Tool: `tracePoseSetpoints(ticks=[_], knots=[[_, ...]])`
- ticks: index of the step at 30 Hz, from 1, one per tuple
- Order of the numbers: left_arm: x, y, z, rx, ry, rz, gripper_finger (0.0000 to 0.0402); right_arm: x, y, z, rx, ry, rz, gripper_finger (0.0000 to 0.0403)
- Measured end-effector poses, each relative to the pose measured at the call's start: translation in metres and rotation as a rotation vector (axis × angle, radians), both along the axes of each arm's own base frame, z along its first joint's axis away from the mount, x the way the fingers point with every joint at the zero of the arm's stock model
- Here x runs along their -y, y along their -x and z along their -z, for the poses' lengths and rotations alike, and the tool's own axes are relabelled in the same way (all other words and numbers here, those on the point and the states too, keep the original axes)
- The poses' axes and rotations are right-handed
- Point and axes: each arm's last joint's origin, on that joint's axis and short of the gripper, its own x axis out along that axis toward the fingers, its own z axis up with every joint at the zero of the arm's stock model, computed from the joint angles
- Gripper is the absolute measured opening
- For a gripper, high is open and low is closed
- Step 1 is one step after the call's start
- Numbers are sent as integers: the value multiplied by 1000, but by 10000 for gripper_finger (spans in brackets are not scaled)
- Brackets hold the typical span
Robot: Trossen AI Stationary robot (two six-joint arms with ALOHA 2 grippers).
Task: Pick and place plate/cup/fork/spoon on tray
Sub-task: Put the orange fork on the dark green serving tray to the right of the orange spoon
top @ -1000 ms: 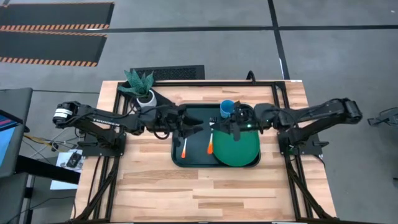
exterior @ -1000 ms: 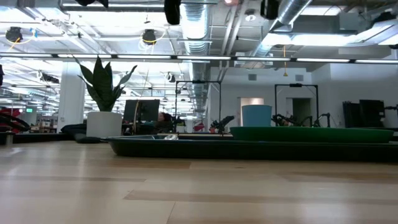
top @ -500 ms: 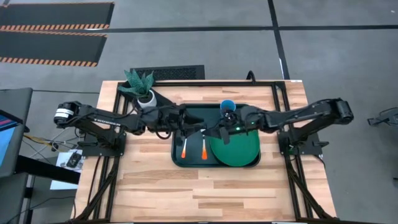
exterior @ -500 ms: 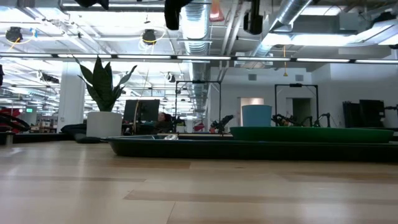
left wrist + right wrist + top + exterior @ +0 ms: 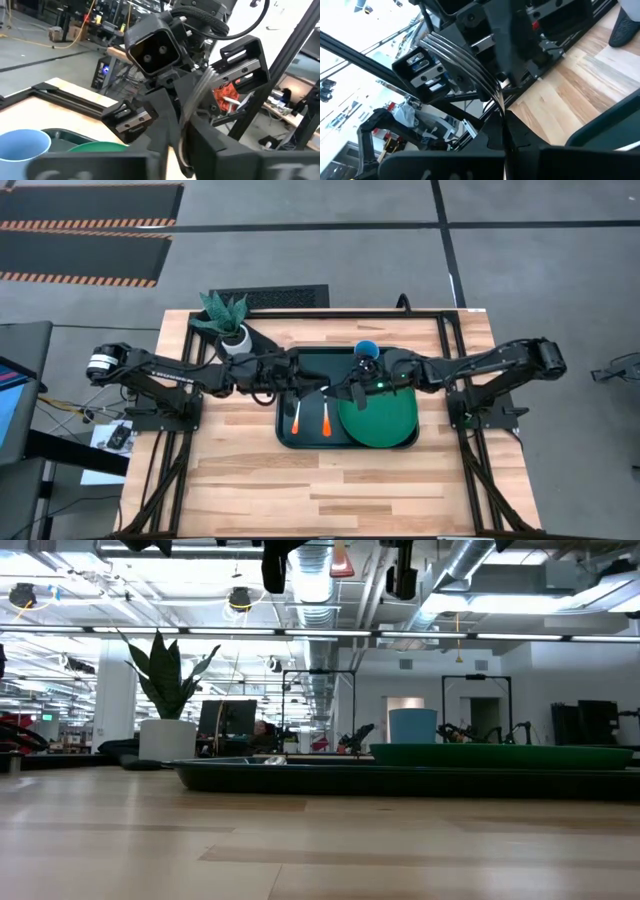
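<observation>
Tray (image 5: pixel 300 435) sits on wooden table (image 5: pixel 250 480).

Right gripper (image 5: pixel 349 391) with fork (image 5: pixel 327 418) moved left off plate (image 5: pixel 385 420), over tray (image 5: pixel 290 435) middle, beside spoon (image 5: pixel 298 417).

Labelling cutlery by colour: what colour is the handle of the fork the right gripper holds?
Orange; the fork handle shows best in the high view.
</observation>
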Motion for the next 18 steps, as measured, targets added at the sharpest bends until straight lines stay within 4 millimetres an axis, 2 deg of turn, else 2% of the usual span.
tracePoseSetpoints(ticks=[3, 8, 13, 18], knots=[[0, 0, 0, -2, -17, -5, 11, 0, 0, 1, -15, 1, 0, 1], [-1, 0, 1, -13, -31, -27, 3, 0, 0, 2, -26, 5, 3, 14], [-3, 0, 4, -41, 36, -84, 0, 2, 2, 5, -55, 65, -9, 85], [-15, 7, 1, -66, 152, -128, 0, 7, 22, -4, -115, 100, -71, 165]])
